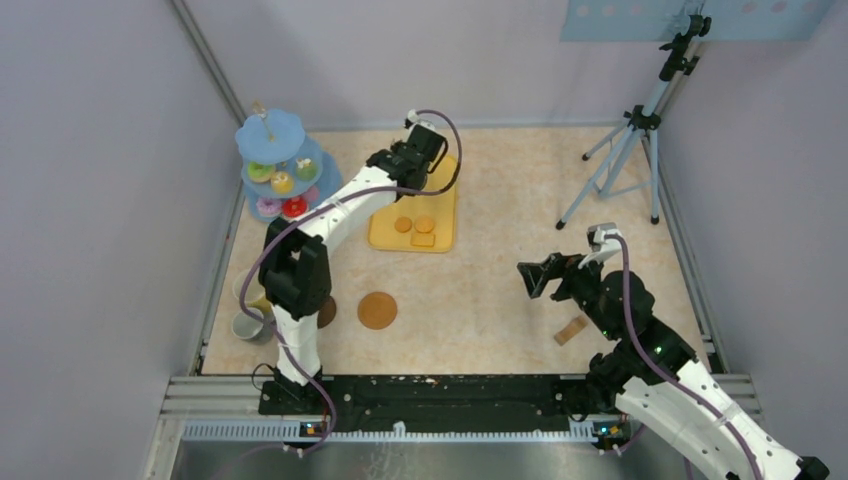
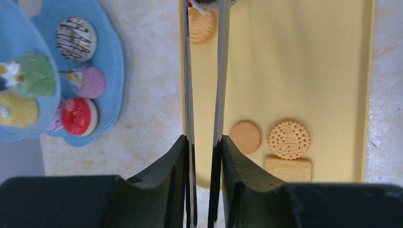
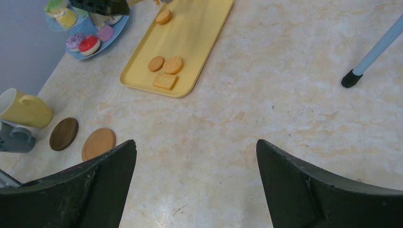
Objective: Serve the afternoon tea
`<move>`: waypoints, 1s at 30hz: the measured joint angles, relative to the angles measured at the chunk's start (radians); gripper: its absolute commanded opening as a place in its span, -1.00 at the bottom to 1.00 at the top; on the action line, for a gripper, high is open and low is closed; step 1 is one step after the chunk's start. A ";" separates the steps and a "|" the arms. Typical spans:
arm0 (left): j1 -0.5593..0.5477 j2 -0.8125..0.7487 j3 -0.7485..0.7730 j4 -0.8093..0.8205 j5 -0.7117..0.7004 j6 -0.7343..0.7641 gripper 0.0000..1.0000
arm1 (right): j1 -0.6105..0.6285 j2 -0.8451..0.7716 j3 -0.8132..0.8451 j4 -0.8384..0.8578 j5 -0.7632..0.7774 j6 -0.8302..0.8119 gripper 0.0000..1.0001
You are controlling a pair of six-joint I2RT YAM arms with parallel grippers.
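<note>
- Right, one orange biscuit [image 2: 201, 26] lies at the far tips of the long metal tongs [image 2: 221, 71], on the smooth yellow tray [image 2: 323, 71]; whether the tips pinch it, I cannot tell.
- The left gripper [image 2: 204, 140] is clenched on those tongs, both thin steel blades squeezed between its black fingers.
- Just right of those jaws lie a plain round biscuit [image 2: 245, 137], a dotted round biscuit [image 2: 289, 139] and a rectangular biscuit [image 2: 288, 168], close together near the tray's rounded lip.
- Left of the jaws, across a strip of bare surface, a scalloped blue tiered stand [image 2: 111, 61] carries a glossy red doughnut [image 2: 78, 116] and a pink cake [image 2: 90, 81].
- The right gripper [image 3: 195, 142] hangs released, jaws spread wide over the beige marbled table [image 3: 285, 95], with plenty of room ahead.
- Far left of those jaws, by the table's edge: a yellow mug [image 3: 26, 109], a grey-white mug [image 3: 14, 138], a dark coaster [image 3: 63, 133] and a light coaster [image 3: 98, 143].
- Ahead and right, a tripod [image 3: 352, 78] foot; pale grey walls box it all in.
</note>
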 measured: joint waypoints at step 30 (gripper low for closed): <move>0.129 -0.070 0.050 -0.100 -0.386 -0.146 -0.73 | 0.000 -0.001 -0.005 -0.001 -0.001 0.007 0.89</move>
